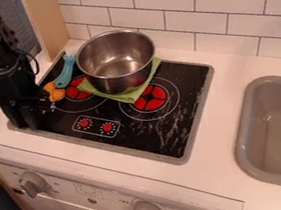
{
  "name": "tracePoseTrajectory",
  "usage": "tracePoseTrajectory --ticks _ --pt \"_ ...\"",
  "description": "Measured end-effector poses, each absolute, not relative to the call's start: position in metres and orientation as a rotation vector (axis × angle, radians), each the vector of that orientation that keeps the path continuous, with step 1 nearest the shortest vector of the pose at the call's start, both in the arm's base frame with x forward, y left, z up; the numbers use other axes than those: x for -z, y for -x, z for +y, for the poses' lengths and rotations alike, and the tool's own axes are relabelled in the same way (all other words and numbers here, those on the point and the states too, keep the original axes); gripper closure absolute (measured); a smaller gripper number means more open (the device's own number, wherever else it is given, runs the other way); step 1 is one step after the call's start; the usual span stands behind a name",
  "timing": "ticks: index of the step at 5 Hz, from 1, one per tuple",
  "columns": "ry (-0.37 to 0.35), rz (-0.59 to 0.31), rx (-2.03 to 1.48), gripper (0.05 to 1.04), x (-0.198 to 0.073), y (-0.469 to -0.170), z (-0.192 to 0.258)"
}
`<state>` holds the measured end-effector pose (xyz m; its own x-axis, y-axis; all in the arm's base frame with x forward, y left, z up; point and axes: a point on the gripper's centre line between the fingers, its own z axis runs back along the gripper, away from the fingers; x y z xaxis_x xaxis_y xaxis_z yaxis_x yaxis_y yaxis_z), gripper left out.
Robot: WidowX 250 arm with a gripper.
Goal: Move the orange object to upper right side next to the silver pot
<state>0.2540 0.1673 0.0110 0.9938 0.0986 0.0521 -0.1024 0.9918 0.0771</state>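
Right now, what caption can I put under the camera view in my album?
Silver pot on a green cloth, robot arm near an orange thing.

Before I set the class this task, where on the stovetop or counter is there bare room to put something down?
Bare: the counter between stovetop and sink, and the stovetop's front right corner. Crowded: its left and rear, with the gripper, orange object, blue utensil and pot on green cloth.

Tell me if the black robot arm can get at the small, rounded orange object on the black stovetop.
Probably yes: its black end effector hangs close beside the orange object. The slim teal utensil lies near, on the side towards the round silver metal pot.
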Motion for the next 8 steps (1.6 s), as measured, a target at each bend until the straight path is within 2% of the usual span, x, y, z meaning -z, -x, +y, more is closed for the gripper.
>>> tracePoseTrajectory --ticks 1,2,3,4,5,6,7,8 --pt "-0.068 -0.018 -0.099 0.795 -0.014 -0.249 0.165" --pt "-0.087 -0.084 -0.110 0.797 -0.059 -0.245 0.160" --pt "-0.073 -0.122 -0.089 0.797 -0.092 -0.249 0.134" --pt "-0.011 -0.087 -0.024 0.798 -0.101 -0.267 0.085" --pt "0.016 0.013 -0.003 0.798 -0.093 -0.281 0.038" --pt "0.001 0.061 0.028 0.798 -0.087 -0.287 -0.013" --pt "-0.029 0.062 0.020 0.798 -0.074 -0.292 -0.048" --pt "-0.057 0.059 0.020 0.798 -0.059 -0.297 -0.049"
